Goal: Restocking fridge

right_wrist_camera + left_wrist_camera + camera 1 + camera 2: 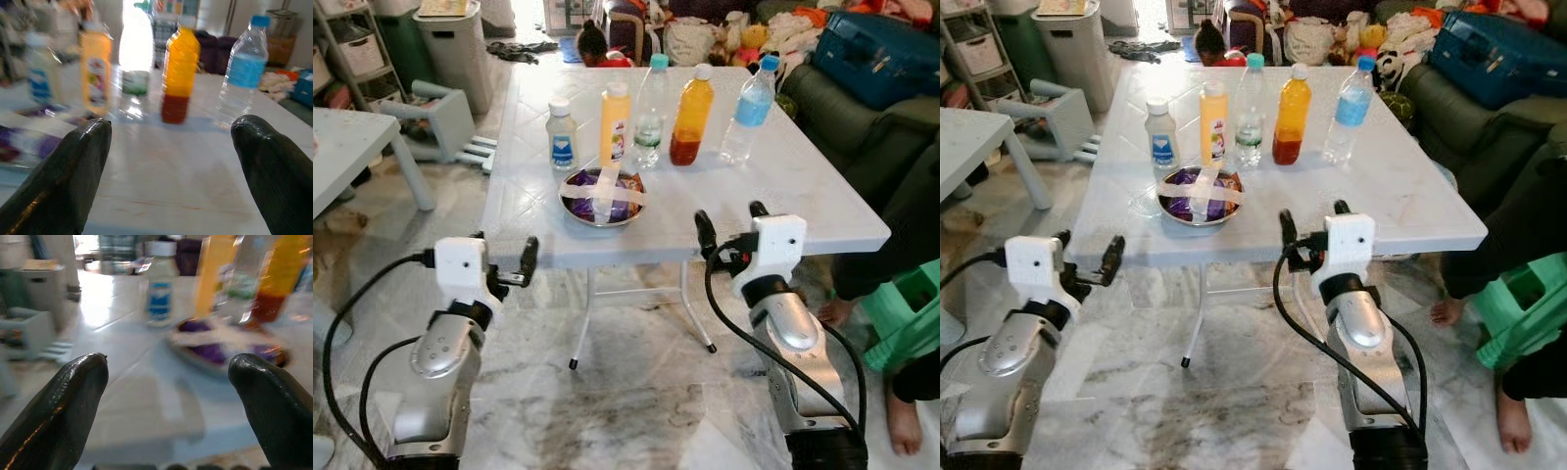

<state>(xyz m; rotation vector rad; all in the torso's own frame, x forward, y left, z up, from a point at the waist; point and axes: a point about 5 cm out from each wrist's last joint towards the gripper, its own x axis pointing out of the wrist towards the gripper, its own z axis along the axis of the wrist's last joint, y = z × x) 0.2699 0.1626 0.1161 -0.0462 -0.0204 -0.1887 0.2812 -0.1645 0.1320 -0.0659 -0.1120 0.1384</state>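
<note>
Crowding white table (803, 186): five bottles (692, 115)

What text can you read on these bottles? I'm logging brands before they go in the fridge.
None can be read.
Small white bottle: blue label, print too small.
Yellow juice bottle: picture label, words blurred.
Clear green-label bottle: illegible.
Orange drink bottle: no label seen.
Blue-label water bottle: illegible.
Foil-covered bowl: no print seen.

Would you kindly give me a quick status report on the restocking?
Both grippers, left and right, open, at table edge. Five bottles and covered bowl untouched. Nothing in the way.
</note>
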